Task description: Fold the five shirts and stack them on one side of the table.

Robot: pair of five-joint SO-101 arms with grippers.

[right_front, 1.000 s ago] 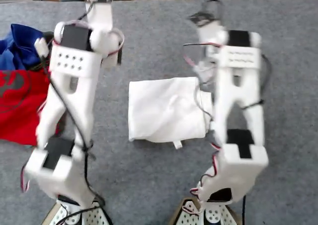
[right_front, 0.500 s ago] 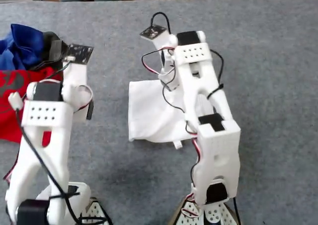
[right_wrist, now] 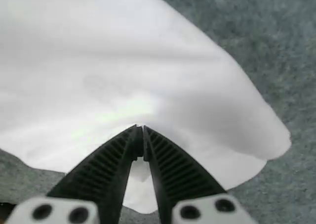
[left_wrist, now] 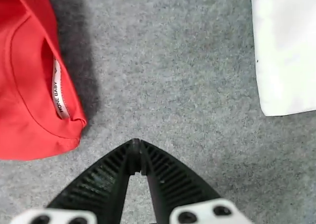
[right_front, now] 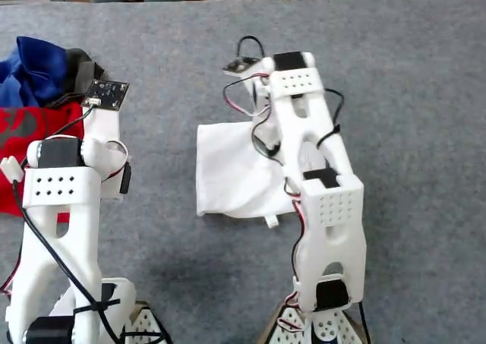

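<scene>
Right gripper (right_wrist: 138, 129), clenched, points down over the folded white shirt (right_wrist: 123, 61), its arm stretched forward. Left gripper (left_wrist: 137, 143), clenched too, hangs above the table (left_wrist: 163, 61) between the white shirt and the red shirt (left_wrist: 24, 85).

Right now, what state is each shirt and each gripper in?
white shirt: folded, flat on the table.
red shirt: lying flat, neck label showing.
blue shirt: crumpled in a heap.
left gripper: shut, over bare table.
right gripper: shut, over the white shirt.
</scene>
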